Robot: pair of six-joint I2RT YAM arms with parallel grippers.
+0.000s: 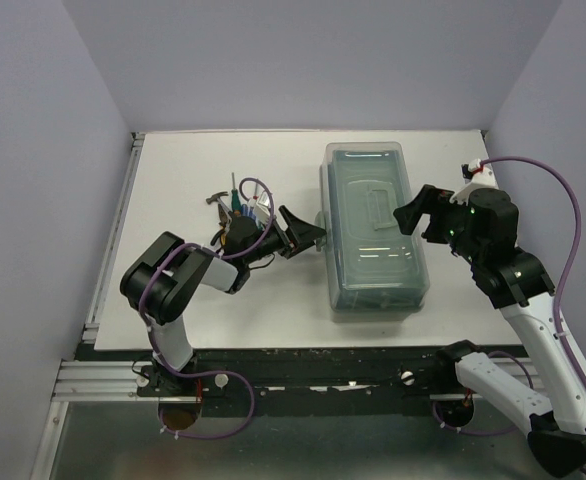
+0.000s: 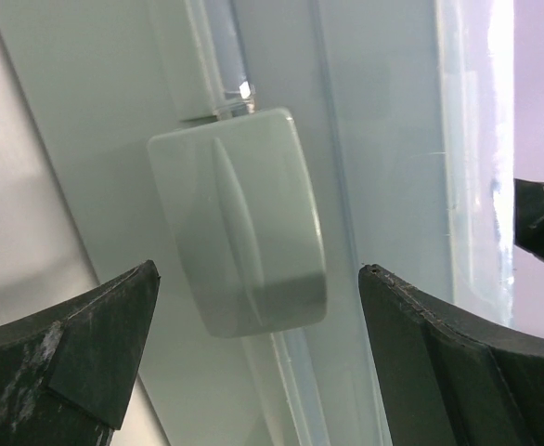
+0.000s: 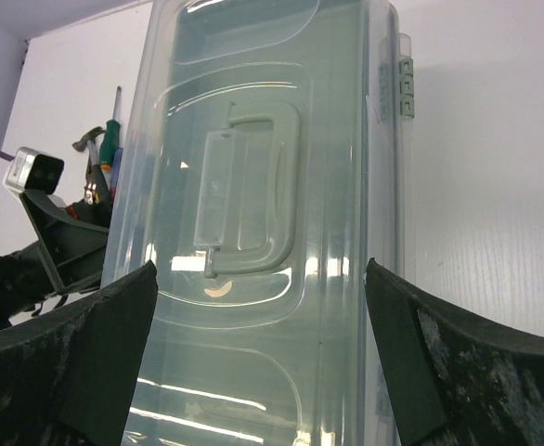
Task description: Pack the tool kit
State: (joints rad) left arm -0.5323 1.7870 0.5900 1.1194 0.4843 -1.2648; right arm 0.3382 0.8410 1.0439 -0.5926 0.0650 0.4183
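Toolbox lies lid-up in the middle of the table. Left gripper at its left wall, jaws wide, side latch between them, no contact. Right gripper over the lid's right edge, jaws wide, empty. Loose tools heaped left of the box.

- toolbox lies on the table
- loose tools lie left of the toolbox
- left gripper just beside the toolbox's left wall, facing its latch
- right gripper over the toolbox's right edge
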